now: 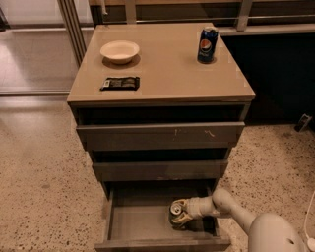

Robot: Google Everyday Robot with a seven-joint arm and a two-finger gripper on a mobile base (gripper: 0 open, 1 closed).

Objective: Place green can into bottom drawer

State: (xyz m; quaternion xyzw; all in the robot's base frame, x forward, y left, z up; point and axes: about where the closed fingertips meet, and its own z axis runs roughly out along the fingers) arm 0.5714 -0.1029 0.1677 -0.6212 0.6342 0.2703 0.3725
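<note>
Green can (175,208) in bottom drawer (135,225) (pulled out), end effector (179,214) releasing it.

We log a speckled terrazzo floor (39,187), beige with dark flecks, under warm, dim light. A tan three-drawer cabinet (172,74) stands mid-frame. Behind it we see pale wooden posts (243,12) above a dark panel (280,74). At left we see a metal frame (71,24) and a paler, glossy floor (29,59). The gripper (178,214) is low at the cabinet's base.
</note>
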